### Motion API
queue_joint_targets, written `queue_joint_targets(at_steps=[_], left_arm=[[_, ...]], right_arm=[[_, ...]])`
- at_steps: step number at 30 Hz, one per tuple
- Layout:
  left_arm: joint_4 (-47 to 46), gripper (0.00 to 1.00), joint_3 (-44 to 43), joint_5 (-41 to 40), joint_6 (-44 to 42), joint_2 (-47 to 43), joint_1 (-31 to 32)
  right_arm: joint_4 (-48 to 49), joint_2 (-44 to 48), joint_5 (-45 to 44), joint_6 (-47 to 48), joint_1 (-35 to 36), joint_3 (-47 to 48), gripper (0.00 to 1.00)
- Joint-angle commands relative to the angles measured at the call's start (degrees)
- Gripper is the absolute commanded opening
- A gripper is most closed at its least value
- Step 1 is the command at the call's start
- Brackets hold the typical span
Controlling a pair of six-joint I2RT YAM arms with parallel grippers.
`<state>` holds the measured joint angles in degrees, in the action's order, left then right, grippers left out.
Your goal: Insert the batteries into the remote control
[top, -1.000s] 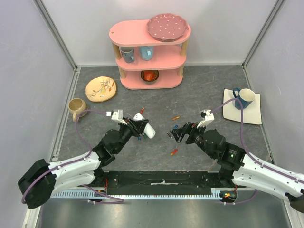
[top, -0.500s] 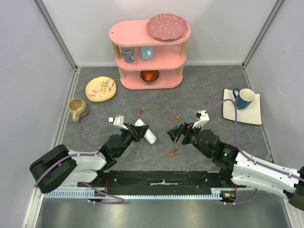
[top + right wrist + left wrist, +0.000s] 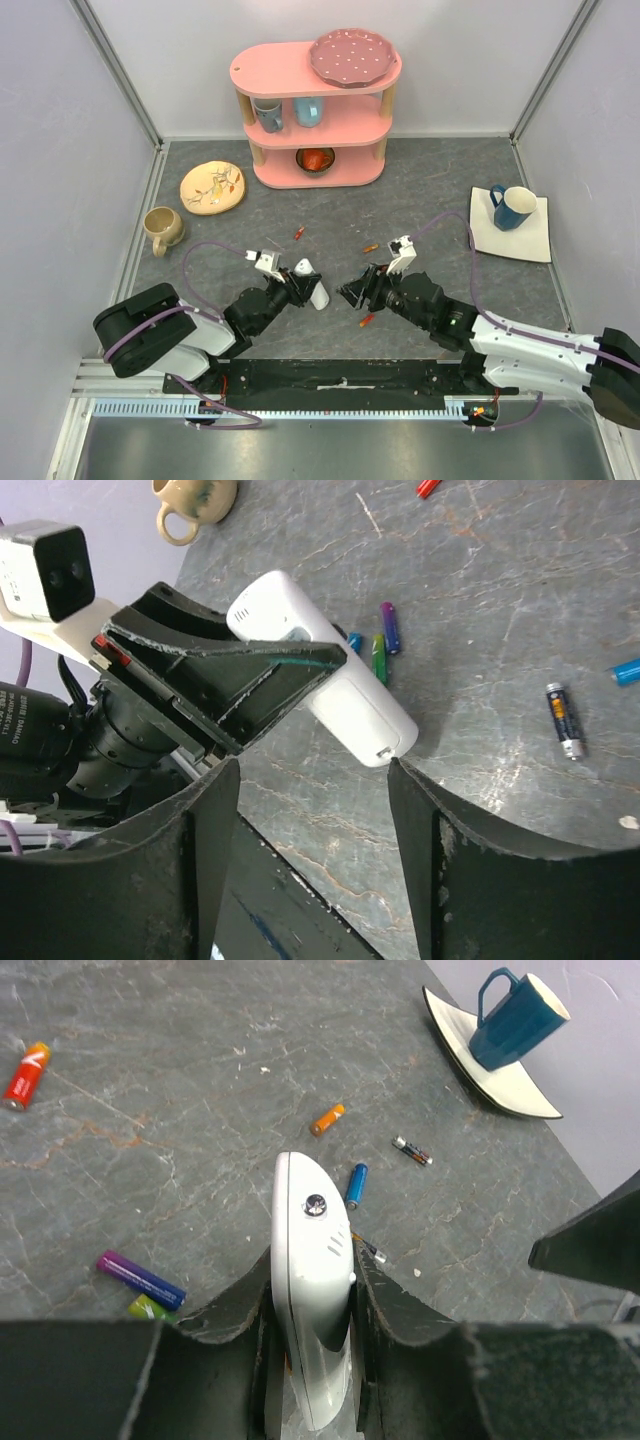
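My left gripper [image 3: 300, 288] is shut on the white remote control [image 3: 312, 283] and holds it edge-on, its free end pointing right. In the left wrist view the remote [image 3: 312, 1260] sits between both fingers. My right gripper [image 3: 352, 293] is open and empty, its fingertips close to the remote's free end [image 3: 365, 720]. Batteries lie loose on the table: red [image 3: 298, 234], orange [image 3: 370, 248] and orange-red [image 3: 366, 320]. The left wrist view shows blue [image 3: 356, 1184], dark grey [image 3: 412, 1150], purple [image 3: 140, 1278] and green [image 3: 150, 1308] cells.
A pink shelf [image 3: 315, 105] with cups, a bowl and a plate stands at the back. A yellow plate [image 3: 212, 187] and a beige mug [image 3: 162, 228] are at the left. A blue mug [image 3: 512, 207] on a white saucer is at the right.
My left gripper has drawn the remote nearer to the front edge and a little right. My right gripper has moved left, closing the gap to the remote's end.
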<state>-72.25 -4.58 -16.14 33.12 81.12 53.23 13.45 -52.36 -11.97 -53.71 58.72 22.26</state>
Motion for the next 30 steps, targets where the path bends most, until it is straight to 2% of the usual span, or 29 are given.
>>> queue_joint_targets(at_steps=[1, 2, 5, 7, 9, 10, 11, 14, 16, 18, 21, 22, 23, 25, 28, 30], left_arm=[[-23.11, 0.02, -1.84, -3.19, -6.58, 0.18, 0.29], [-23.11, 0.02, -1.84, -3.28, -6.49, 0.09, 0.29], [-23.11, 0.02, -1.66, -3.63, -6.23, -0.79, 0.29], [-23.11, 0.02, -1.66, -4.33, -5.97, -1.84, 0.29], [-23.11, 0.02, -1.84, -5.13, -5.7, -2.54, 0.29], [-23.11, 0.02, -2.01, -5.04, -5.62, -2.72, 0.29], [-23.11, 0.02, -2.19, -4.95, -5.35, -3.33, 0.29], [-23.03, 0.02, -2.19, -5.13, -3.08, -4.3, 0.29], [-22.59, 0.02, -2.01, -4.52, -0.61, -5.01, 0.29], [-20.4, 0.02, -1.92, -3.81, 2.02, -7.55, 0.29], [-5.59, 0.02, -4.29, -2.14, 4.48, -14.48, 0.12], [6.21, 0.02, -7.26, -2.05, 5.54, -16.76, 0.2], [12.42, 0.02, -9.03, -1.79, 6.59, -18.53, 0.2], [18.87, 0.02, -11.84, 0.65, 5.82, -21.53, 0.2], [22.14, 0.02, -13.7, 3.04, 5.45, -23.02, 0.2], [30.03, 0.02, -15.98, 2.61, 7.39, -23.9, 0.12]], right_arm=[[10.09, -2.48, 2.47, -4.11, -0.36, -2.66, 0.65], [11.23, -2.75, 2.47, -5.51, -0.53, -3.27, 0.6], [18.08, -2.84, 3.7, -8.24, -1.76, -7.22, 0.55], [24.38, -3.53, 5.98, -11.14, -3.25, -10.3, 0.54], [26.71, -4.07, 7.22, -10.37, -4.05, -10.93, 0.55], [24.02, -4.24, 8.09, -8.71, -4.05, -9.88, 0.57], [21.2, -4.16, 8.53, -6.6, -4.14, -8.39, 0.67], [10.22, -3.72, 10.38, 3.76, -4.05, -1.45, 0.85], [0.76, -3.37, 10.21, 12.44, -4.05, 4.18, 0.93], [-4.29, -3.19, 10.3, 17.39, -4.05, 8.47, 0.98], [-10.28, -4.5, 11.79, 24.52, -4.05, 12.44, 0.98], [-12.46, -5.2, 13.53, 25.66, -3.96, 13.41, 0.98], [-13.36, -6.17, 14.42, 27.85, -3.88, 14.38, 0.98], [-16.51, -8.19, 13.29, 29.54, -2.82, 16.75, 0.98], [-16.71, -8.73, 11.71, 31.04, -1.94, 17.9, 0.98], [-16.36, -8.46, 10.65, 31.47, -1.77, 18.51, 0.98]])
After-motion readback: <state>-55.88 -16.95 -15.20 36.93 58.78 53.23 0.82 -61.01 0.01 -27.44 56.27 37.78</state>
